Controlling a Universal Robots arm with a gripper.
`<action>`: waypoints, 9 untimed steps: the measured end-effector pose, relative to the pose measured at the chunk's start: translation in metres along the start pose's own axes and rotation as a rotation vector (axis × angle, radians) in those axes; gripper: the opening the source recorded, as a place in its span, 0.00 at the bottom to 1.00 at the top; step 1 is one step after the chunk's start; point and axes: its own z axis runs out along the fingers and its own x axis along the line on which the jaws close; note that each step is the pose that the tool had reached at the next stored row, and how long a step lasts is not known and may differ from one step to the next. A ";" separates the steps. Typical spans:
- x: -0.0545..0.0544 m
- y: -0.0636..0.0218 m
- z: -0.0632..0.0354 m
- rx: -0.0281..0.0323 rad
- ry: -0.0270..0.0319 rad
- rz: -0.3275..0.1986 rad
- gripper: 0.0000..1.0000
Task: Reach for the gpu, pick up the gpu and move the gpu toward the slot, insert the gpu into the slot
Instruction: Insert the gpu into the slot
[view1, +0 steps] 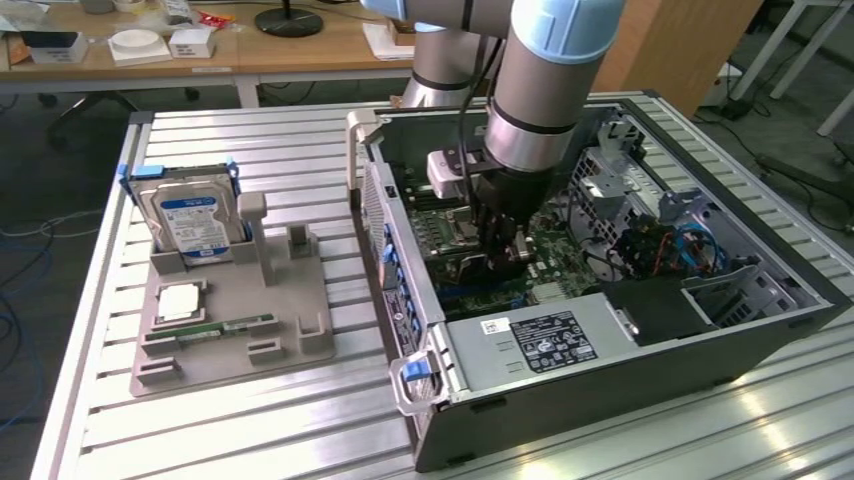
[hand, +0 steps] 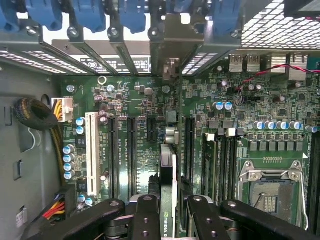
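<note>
Gpu (hand: 168, 200) first: the thin black card stands on edge between the gripper (hand: 169, 216) fingers (hand: 145, 220), which are closed on it, one on each flat face. In the wrist view its printed top edge runs away from the camera, over the green motherboard (hand: 150, 155). Its far end reaches a tan metal bracket (hand: 171, 45) at the case's rear wall, among blue clips (hand: 90, 15). Whether the card's lower edge is already seated in the slot (hand: 188, 150) cannot be told; the card hides the board right beneath it.

By size: a slatted metal bench (view1: 240, 400) carries everything. On it lies an open black computer case (view1: 601, 300), its side off, and the arm (view1: 541, 90) comes down into it from above, gripper deep inside over the motherboard. Near the case's rear end sits the power supply (view1: 547, 340) with its white label. Towards the exterior view's left, well apart from the case, a grey tray (view1: 267, 320) rests on the bench. A hard drive (view1: 190, 220) with a blue label stands upright in the tray, and a small green memory stick (view1: 220, 328) lies flat in it. On the motherboard, the silver processor socket (hand: 270, 192) sits beside the memory slots, and a white slot (hand: 91, 152) lies on the far side of the card from it.
</note>
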 end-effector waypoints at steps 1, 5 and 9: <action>0.001 0.0000 0.0001 0.0000 0.0000 0.000 0.26; 0.001 0.0000 0.0002 0.0000 0.0002 0.000 0.26; 0.001 0.0000 0.0002 0.0000 0.0002 0.000 0.26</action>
